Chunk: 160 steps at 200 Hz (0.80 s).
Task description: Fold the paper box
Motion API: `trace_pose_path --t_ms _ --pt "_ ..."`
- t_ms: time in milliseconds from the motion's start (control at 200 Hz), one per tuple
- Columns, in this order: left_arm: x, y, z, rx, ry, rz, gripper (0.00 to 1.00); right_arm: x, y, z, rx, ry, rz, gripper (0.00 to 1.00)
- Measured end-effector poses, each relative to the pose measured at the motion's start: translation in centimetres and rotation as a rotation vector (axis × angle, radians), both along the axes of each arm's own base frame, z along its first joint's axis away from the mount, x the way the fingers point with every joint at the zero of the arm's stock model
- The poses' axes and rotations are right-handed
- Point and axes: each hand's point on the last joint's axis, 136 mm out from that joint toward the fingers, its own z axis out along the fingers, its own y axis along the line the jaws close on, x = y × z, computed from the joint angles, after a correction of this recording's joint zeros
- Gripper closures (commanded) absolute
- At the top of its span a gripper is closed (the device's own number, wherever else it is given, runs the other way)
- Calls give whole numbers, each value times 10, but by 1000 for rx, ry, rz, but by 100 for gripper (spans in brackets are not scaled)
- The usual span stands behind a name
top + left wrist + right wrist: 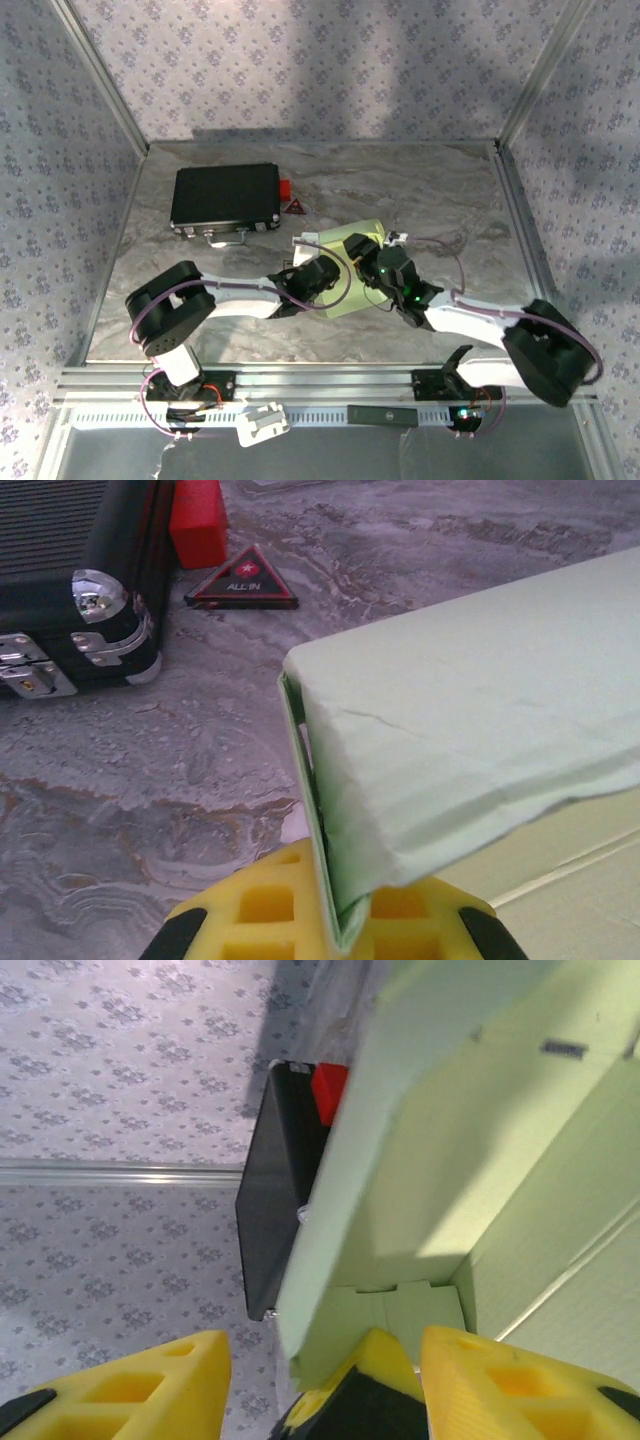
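The left claw (335, 925) is nearest. Its yellow fingers (265, 905) are pressed together on a thin upright wall of the box (480, 710), pinching that wall at its lower corner. Above the pinch, a pale green panel bends over and slopes away to the right, with a slight crease near its front edge.

The right claw (320, 1360) is about half open, with a yellow finger (130, 1390) on each side. A raised panel of the box stands in the gap between them. I cannot tell whether either finger touches it.

From above, the box lies about mid-surface, a little right of centre. The two arms come in from either side and their claws meet over it.

Past the box, the grey marbled surface (150, 780) is bare for a stretch. Next comes a small black-and-red triangle (243, 582) marked "ALL IN", lying flat. A red block (197, 522) sits just behind it, right beside the end of the black case (60, 560). The case lies at the far left, its metal corners and latches facing the arms. Patterned walls (100, 1060) close in the back and sides.
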Motion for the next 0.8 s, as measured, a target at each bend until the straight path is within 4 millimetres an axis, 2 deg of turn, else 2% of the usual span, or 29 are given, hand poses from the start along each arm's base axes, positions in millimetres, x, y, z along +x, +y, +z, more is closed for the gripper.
trace_pose_path --t_ms 130,210,310,415,715,800 --pt "-6 8 6 59 50 -6 100 -5 -22 31 -19 -22 -34 38" --pt "-7 8 21 70 78 -12 100 -4 -36 55 -33 -39 -62 37" --pt "-11 8 41 55 111 -27 100 -1 -50 71 -64 -39 -90 39" --pt "-19 12 50 62 157 -41 100 2 -54 71 -119 -4 -92 41" --pt "-40 27 50 112 274 -69 100 18 -39 73 -260 64 -30 41" --pt "-44 30 55 110 277 -74 100 22 -33 66 -278 85 -12 41"
